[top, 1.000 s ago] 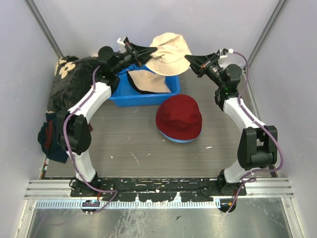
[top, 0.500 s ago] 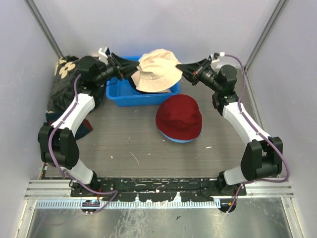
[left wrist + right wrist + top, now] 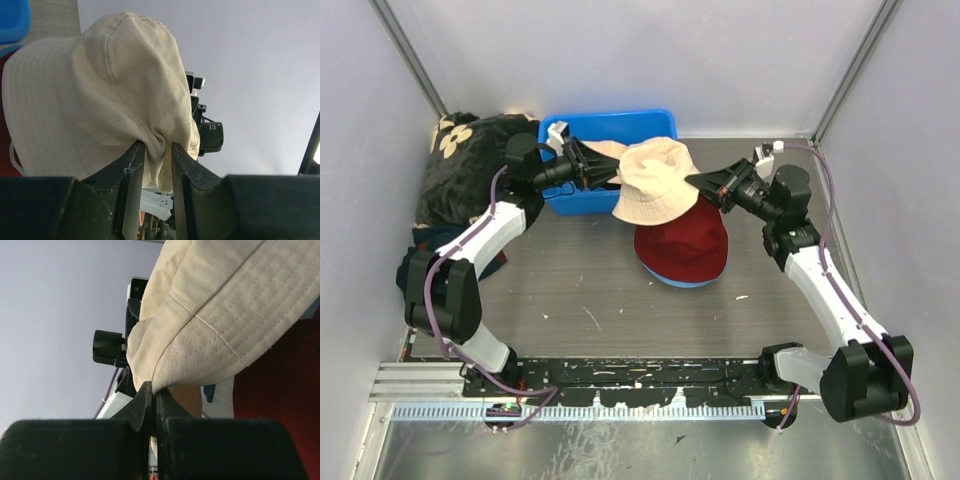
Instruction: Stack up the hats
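Observation:
A cream-beige hat (image 3: 655, 180) hangs between both grippers, over the back edge of the dark red hat (image 3: 685, 245). The red hat sits on a light blue hat, whose rim (image 3: 680, 283) shows beneath it. My right gripper (image 3: 695, 181) is shut on the cream hat's brim (image 3: 215, 305), pinched at the fingertips (image 3: 152, 390). My left gripper (image 3: 610, 172) is at the hat's left side. Its jaws (image 3: 157, 150) stand apart with a fold of the hat (image 3: 100, 90) bunched between them. A strip of beige fabric (image 3: 603, 150) shows in the bin behind the left gripper.
A blue bin (image 3: 610, 125) stands at the back centre against the wall. A black blanket with cream flowers (image 3: 470, 170) is heaped at the back left, with a navy cloth (image 3: 418, 243) in front of it. Grey walls close in both sides.
Both arms have carried the cream hat down and forward, from above the bin to over the red hat. The left jaws, shut a second ago, have parted.

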Robot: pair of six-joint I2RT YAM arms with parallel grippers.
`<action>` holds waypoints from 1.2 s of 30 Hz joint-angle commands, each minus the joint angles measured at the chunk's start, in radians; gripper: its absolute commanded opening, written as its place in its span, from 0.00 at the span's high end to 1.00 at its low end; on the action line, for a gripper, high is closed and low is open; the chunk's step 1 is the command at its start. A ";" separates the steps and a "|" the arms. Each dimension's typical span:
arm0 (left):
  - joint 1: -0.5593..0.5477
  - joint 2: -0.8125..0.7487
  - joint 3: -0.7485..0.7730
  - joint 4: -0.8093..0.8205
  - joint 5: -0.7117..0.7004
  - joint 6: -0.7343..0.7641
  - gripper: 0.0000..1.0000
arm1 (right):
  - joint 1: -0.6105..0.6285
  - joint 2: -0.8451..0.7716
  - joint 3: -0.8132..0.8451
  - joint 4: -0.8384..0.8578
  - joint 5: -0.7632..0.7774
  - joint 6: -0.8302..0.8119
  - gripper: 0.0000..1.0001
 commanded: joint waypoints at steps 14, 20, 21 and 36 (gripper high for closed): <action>-0.138 -0.029 -0.017 -0.082 0.019 0.112 0.65 | -0.106 -0.203 -0.093 -0.342 -0.020 -0.314 0.99; -0.172 -0.019 -0.047 -0.093 0.015 0.131 0.66 | -0.115 -0.258 -0.125 -0.456 -0.008 -0.396 0.98; -0.176 -0.018 -0.048 -0.098 0.017 0.138 0.66 | -0.116 -0.265 -0.129 -0.478 -0.004 -0.409 0.97; -0.177 -0.035 -0.081 -0.217 0.031 0.249 0.51 | -0.257 -0.342 -0.218 -0.629 -0.044 -0.558 0.86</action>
